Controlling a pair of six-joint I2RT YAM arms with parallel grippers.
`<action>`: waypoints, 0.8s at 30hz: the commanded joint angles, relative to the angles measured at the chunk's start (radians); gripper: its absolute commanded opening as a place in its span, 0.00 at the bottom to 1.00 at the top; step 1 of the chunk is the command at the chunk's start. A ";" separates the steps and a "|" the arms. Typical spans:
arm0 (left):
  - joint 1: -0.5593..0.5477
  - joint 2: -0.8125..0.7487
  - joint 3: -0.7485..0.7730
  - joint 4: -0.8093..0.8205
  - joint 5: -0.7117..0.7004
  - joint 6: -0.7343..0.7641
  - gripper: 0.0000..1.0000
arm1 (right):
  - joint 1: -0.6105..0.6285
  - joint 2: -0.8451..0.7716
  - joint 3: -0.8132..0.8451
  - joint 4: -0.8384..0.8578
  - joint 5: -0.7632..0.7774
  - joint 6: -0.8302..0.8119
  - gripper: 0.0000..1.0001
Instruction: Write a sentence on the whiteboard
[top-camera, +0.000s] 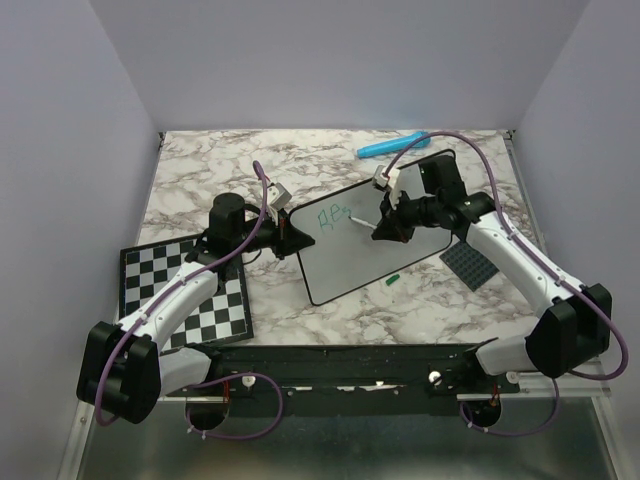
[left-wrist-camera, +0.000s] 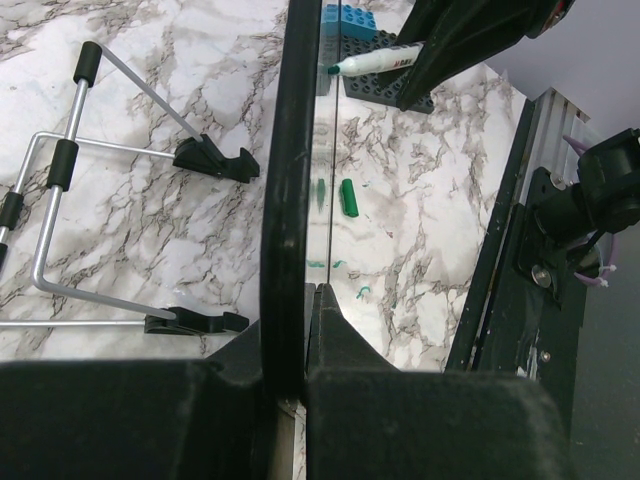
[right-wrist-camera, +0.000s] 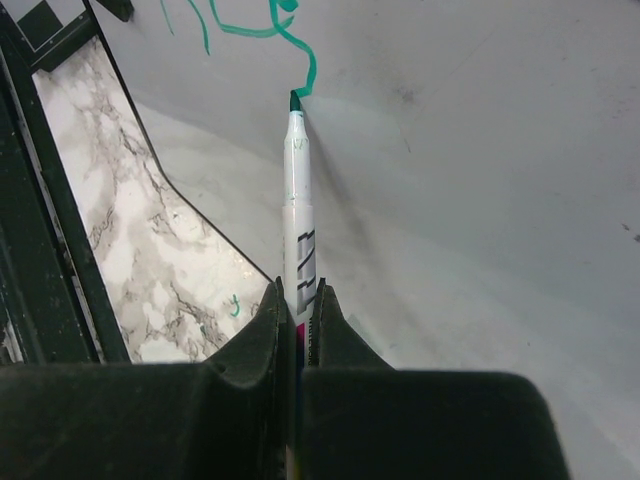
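The whiteboard (top-camera: 350, 265) is being shown near the middle of the marble surface (top-camera: 200, 180) — a white rectangular board with rounded corners and a thin black rim, set at a slant to the surface's edges. Its left edge is being gripped by the left hand (top-camera: 284, 235). In the left wrist view the black rim is being seen edge-on, pinched between the two narrowly set fingers (left-wrist-camera: 330, 340). The board is being held up above the surface.

A white marker (right-wrist-camera: 298, 215) is being clamped by the right hand (right-wrist-camera: 298, 300), whose fingers are closed tight on the barrel. The marker's green tip is being pressed against the board's face. Only a short piece of the sentence (top-camera: 328, 215) is being displayed — a few thin, loopy green strokes in the board's upper left part. In the right wrist view the tip is touching the end of the last stroke. The rest of the face is being shown as plain white with a few faint grey specks.

A small green cap (top-camera: 392, 281) is being seen on the surface just beside the board's near edge. A checkerboard (top-camera: 185, 290) is being seen to the left under the left arm. A dark studded plate (top-camera: 470, 265) is lying to the right of the board, and a blue object (top-camera: 393, 146) is lying at the far edge. A wire stand (left-wrist-camera: 60, 200) is being shown behind the board in the left wrist view.
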 joint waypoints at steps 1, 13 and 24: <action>-0.009 0.032 -0.023 -0.154 -0.124 0.136 0.00 | 0.023 0.034 0.034 -0.011 0.001 -0.003 0.00; -0.009 0.035 -0.023 -0.154 -0.123 0.138 0.00 | -0.012 -0.051 0.034 -0.017 -0.031 0.007 0.01; -0.010 0.030 -0.024 -0.154 -0.121 0.138 0.00 | -0.032 -0.012 0.058 -0.017 -0.023 0.005 0.00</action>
